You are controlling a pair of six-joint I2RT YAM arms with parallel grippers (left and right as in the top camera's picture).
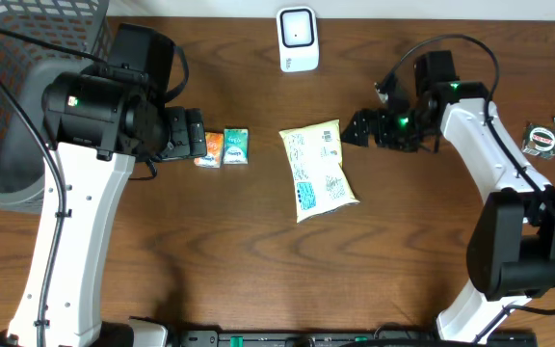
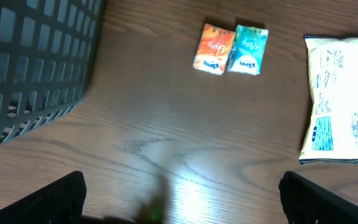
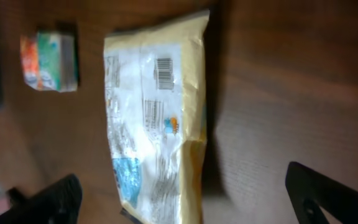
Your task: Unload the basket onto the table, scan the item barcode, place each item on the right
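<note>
Snack bag [image 1: 318,172] flat on the desk [image 1: 258,270] mid-frame, barcode side up, probably ready for lifting toward the scanner [image 1: 298,39] at top centre. Right end effector [image 1: 355,127] wide open just right of it, gripping nothing. Left end effector [image 1: 198,135] open too, beside the tissue packs [image 1: 223,148].

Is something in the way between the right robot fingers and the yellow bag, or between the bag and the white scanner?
Nothing visible. Only bare table lies between the right fingers and the yellow bag, and between that bag and the white scanner.
</note>
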